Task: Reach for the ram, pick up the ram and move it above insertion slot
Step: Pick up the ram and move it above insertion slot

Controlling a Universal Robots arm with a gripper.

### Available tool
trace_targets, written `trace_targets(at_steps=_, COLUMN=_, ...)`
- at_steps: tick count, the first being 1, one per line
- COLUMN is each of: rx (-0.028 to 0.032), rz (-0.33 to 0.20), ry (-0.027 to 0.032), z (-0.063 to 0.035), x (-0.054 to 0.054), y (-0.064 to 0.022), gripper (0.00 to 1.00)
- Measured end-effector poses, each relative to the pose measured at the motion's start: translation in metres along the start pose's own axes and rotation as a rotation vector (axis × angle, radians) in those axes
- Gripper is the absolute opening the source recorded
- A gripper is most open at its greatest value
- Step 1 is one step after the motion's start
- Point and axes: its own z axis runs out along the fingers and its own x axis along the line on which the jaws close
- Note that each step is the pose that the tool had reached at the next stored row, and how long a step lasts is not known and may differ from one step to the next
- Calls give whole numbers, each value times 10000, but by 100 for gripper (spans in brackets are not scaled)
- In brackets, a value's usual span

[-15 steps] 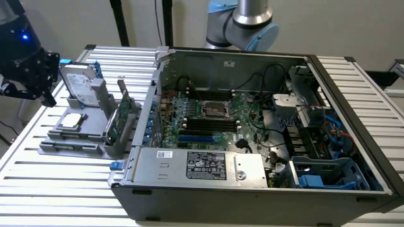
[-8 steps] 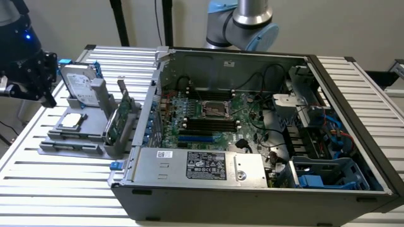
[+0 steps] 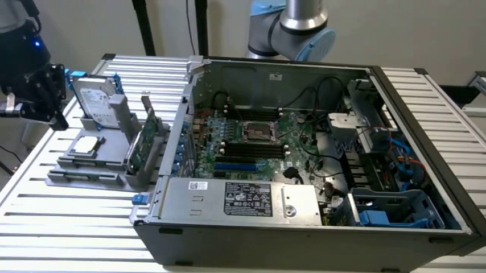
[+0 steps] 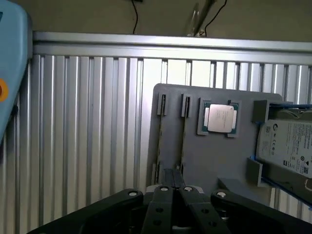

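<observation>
Claw drawn narrow: its two black fingers meet tip to tip with no gap I can see and no green board standing out between them. I judge it empty, though a very thin edge pinched there would be hard to make out. It hangs from the arm at the exterior view's far left, over the left edge of the slatted table and near the grey parts holder; its body is cut off at the frame edge in both views. The holder seems made to offer each part for a grasp from above. The silver hard drive is propped in a blue-clipped bracket on the far side. The processor chip lies flat in a square nest. A wide green card with a metal bracket stands on edge at the holder's right, next to the case. The ram I cannot place for certain. Two long narrow cradles on the holder's near part look meant for it. The wrist view has a fine line along each, which may be a stick seen edge-on or just a groove; no green is plain there in the exterior view. The case lies open side up, likely so the motherboard's black slots face the arm; they look bare, though wires and shadow blur them. By my reading the reach has not yet closed on the ram.
</observation>
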Motion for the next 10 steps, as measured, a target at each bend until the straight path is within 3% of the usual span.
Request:
trace_targets(at_steps=5, rx=81, rz=-237, ry=8, z=2, x=-4, y=0, gripper=12)
trace_targets(at_steps=8, rx=145, rz=-245, ry=11, z=20, x=-6, y=5, gripper=30)
trace_targets(at_steps=10, rx=172, rz=-250, ry=13, z=56, x=-5, y=12, gripper=30)
